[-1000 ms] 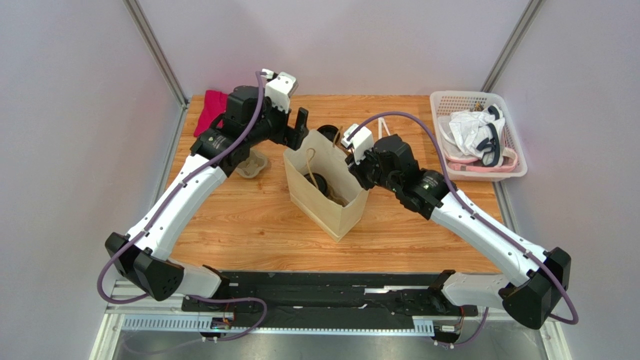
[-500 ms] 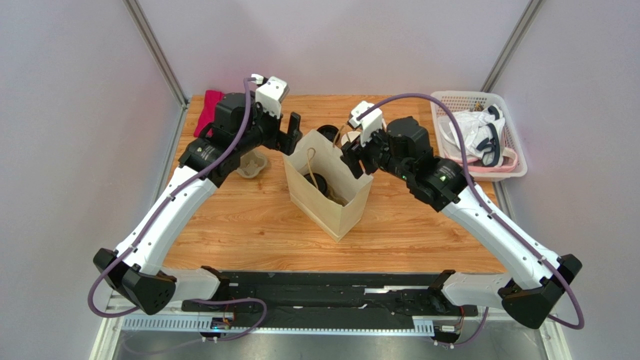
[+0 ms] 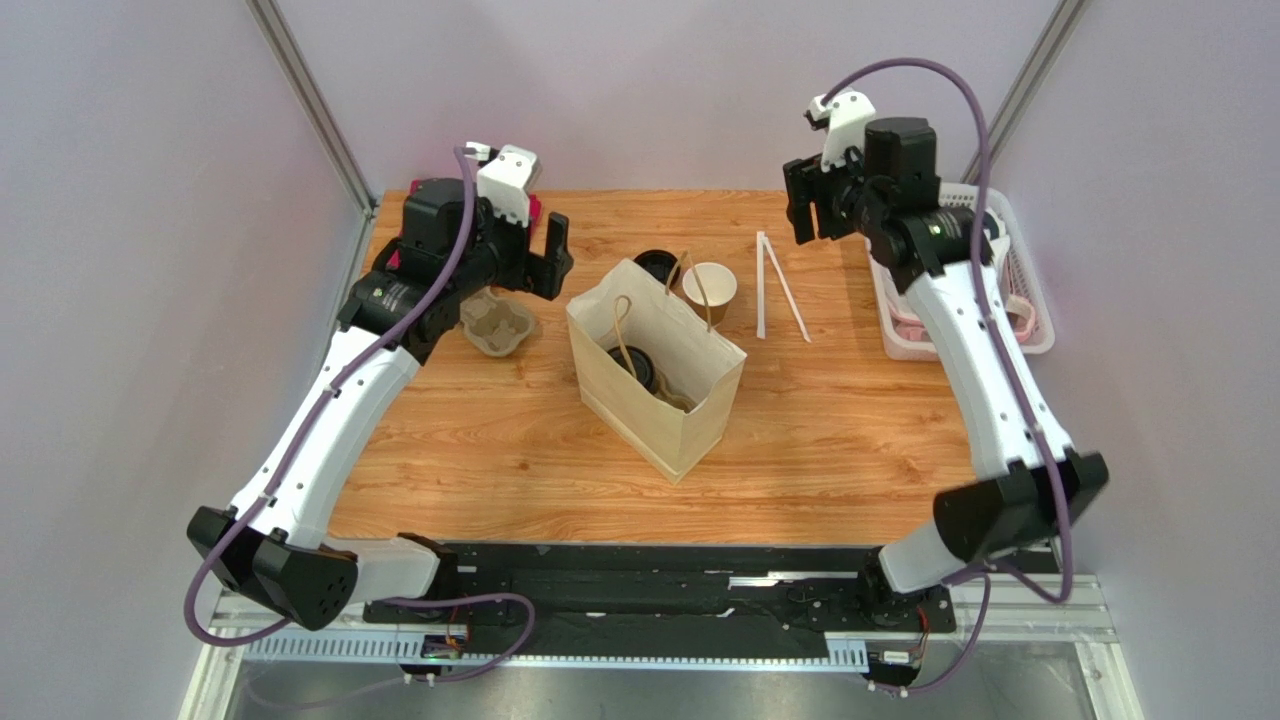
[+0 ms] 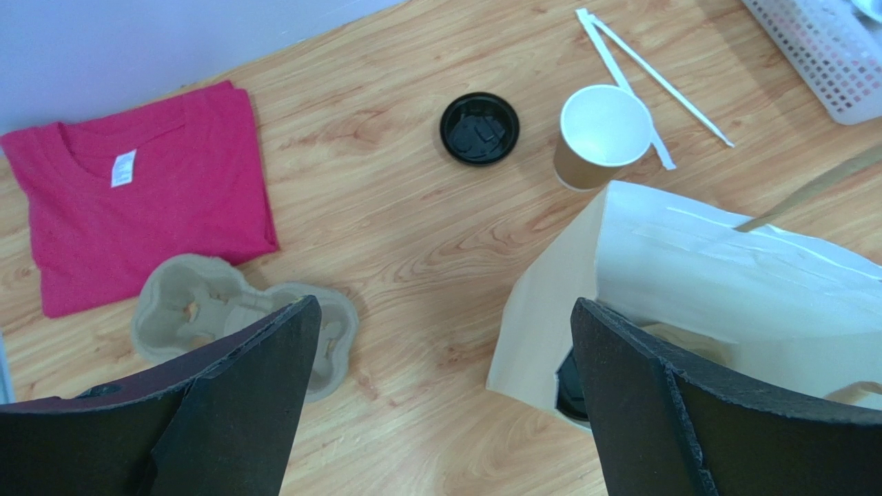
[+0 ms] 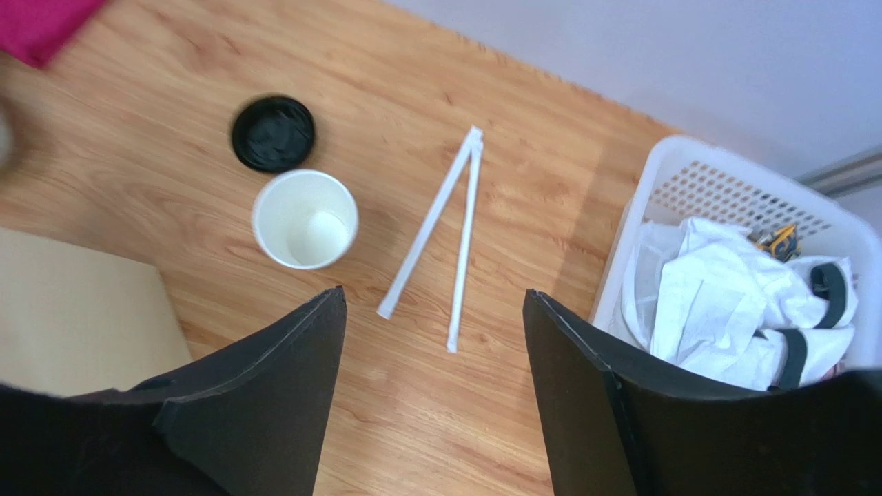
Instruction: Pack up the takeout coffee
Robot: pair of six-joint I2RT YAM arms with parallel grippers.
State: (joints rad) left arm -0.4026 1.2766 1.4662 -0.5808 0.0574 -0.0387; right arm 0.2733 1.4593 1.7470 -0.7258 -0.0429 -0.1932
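Note:
The takeout coffee [image 3: 637,365], a cup under a black lid, stands inside the open brown paper bag [image 3: 661,408]. In the left wrist view only an edge of its lid [image 4: 566,384] shows, behind the bag's wall [image 4: 725,279]. My left gripper [image 3: 549,255] is open and empty, above the table just left of the bag; its own view [image 4: 445,305] shows bare wood between the fingers. My right gripper [image 3: 800,203] is open and empty, held high at the back right, over the wood [image 5: 433,292] near the straws.
An open tan cup with a white inside [image 3: 708,290] and a loose black lid [image 3: 655,266] sit behind the bag. Two wrapped straws [image 3: 777,285] lie to their right. A pulp cup carrier [image 3: 498,321] and a red shirt [image 4: 135,186] lie at left. A white basket [image 3: 1022,323] of cloths stands at right.
Both grippers have drawn away from the bag's mouth. The right arm has swung up and right toward the basket. The left gripper has moved slightly left.

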